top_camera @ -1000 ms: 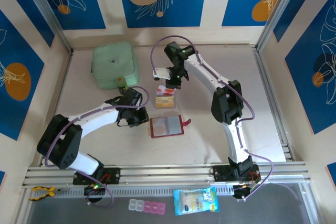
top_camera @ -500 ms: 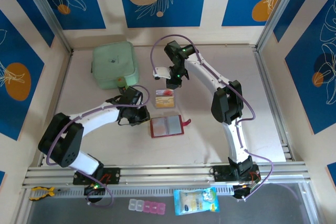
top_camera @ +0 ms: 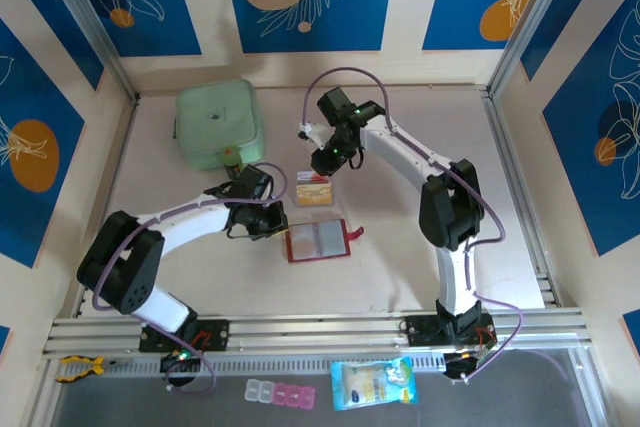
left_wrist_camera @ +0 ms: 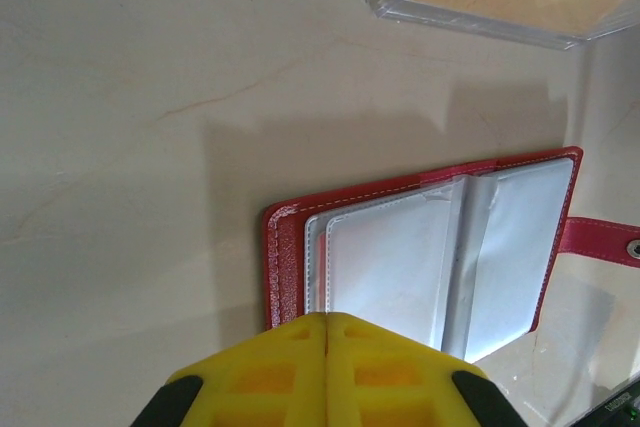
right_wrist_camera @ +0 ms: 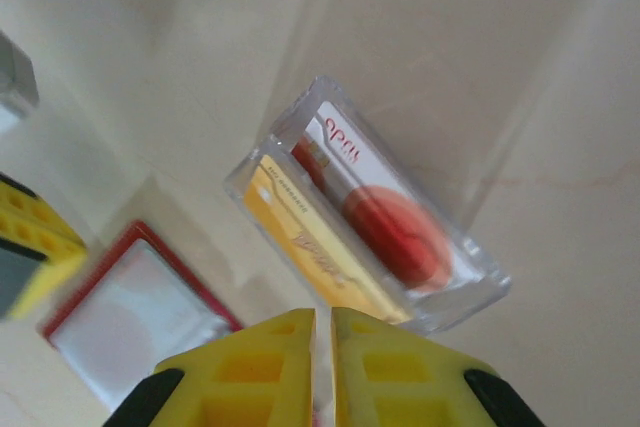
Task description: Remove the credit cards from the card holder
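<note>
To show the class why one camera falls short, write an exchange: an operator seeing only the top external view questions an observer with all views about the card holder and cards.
Operator: From above I can't see into the card holder. Any cards inside?
Observer: The left wrist view shows it lying open, its clear pockets looking empty.
Operator: And what lies just beyond it?
Observer: The right wrist view shows the credit cards in a clear tray: a white one with a red disc, a yellow one next to it.

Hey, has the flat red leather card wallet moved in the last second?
No. The open red wallet lies just as far from the pale green square container as before.
</note>
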Robot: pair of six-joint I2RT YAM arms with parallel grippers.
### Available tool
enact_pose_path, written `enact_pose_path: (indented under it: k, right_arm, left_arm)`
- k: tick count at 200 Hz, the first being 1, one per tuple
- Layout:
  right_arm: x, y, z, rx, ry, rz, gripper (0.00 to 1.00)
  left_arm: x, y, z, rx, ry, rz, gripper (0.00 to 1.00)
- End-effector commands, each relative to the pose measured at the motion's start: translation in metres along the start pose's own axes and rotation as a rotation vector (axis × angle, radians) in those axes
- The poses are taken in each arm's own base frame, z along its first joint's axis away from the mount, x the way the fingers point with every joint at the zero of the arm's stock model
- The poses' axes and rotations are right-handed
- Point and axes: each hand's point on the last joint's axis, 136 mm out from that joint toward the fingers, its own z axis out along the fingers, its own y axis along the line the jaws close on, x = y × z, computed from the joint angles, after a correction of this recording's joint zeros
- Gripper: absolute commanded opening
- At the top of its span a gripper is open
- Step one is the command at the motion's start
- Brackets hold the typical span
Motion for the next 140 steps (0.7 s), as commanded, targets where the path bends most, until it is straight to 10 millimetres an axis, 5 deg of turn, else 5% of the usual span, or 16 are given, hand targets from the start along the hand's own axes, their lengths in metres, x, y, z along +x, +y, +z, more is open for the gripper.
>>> enact_pose_path:
  k: [1,64,140]
  right_arm:
    - [-0.008,0.012,-0.013,-0.044,-0.090,0.373,0.13]
    - [0.024,0.035,-0.018,-0.224,-0.097,0.820,0.10]
    - [0.049,0.075,0.006,-0.320,0.007,0.768,0.15]
  left_arm:
    - [0.000,0.000,0.002,0.016,0.014,-0.003,0.07]
    - [0.005,-0.003,0.006,0.028,0.040,-0.001,0.04]
    - [0.022,0.004,0.010,-0.018,0.092,0.007,0.00]
